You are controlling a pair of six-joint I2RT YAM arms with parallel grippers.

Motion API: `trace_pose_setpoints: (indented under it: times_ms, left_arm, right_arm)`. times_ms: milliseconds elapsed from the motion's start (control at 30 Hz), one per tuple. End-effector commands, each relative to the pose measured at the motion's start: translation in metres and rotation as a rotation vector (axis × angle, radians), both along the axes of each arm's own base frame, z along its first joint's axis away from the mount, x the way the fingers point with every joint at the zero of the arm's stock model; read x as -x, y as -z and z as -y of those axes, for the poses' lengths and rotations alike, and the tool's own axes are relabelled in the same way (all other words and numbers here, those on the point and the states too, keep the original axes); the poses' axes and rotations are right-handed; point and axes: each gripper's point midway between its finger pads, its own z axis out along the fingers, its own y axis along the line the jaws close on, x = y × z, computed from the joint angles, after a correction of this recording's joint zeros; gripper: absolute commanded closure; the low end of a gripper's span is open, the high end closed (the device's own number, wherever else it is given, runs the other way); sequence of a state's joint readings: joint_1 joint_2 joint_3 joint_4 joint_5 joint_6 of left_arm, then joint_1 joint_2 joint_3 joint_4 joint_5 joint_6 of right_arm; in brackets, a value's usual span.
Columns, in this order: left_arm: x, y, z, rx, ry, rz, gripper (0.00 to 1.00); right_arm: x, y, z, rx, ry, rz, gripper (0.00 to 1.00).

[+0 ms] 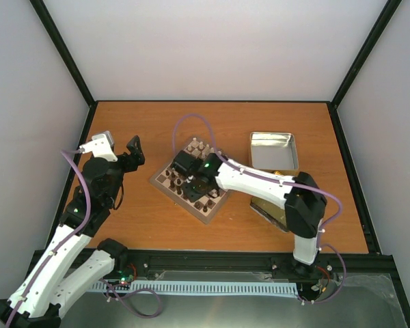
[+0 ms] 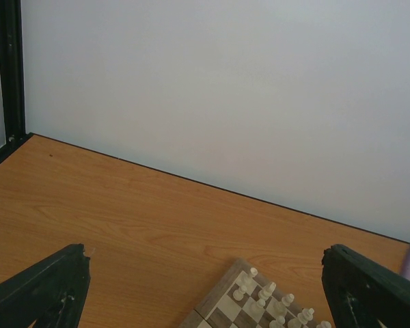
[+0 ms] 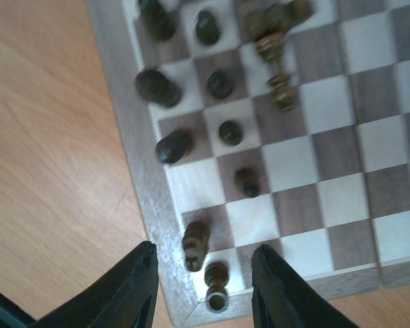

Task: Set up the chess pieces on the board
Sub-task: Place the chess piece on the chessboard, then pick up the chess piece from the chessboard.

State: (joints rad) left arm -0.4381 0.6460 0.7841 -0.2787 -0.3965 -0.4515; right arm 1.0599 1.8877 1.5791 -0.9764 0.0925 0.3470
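Right hand (image 3: 205,263) moderately open, empty, straddling two dark chess pieces (image 3: 195,246) at a corner of the board (image 3: 342,150), apparently lining up a grasp. Left hand (image 2: 205,273) spread wide above the worktop (image 2: 123,205), out of the way.

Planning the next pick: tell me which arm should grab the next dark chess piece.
Right. The right gripper, open, hangs directly over dark pieces at the board's corner. The left gripper, also open, sits off to the side above bare table, facing the back wall.
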Motion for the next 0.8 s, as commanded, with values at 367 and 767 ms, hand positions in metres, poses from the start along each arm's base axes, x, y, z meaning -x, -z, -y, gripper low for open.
trace_pose_setpoints:
  times_ms: [367, 767]
  left_arm:
    - [-0.003, 0.001, -0.002, -0.013, -0.022, -0.006, 0.06]
    - [-0.006, 0.006, -0.001, -0.021, -0.021, -0.02, 0.06]
  right_arm:
    - [-0.108, 0.015, -0.01, -0.166, 0.248, 0.088, 0.62]
    - [-0.096, 0.051, -0.025, -0.107, 0.041, -0.022, 0.67]
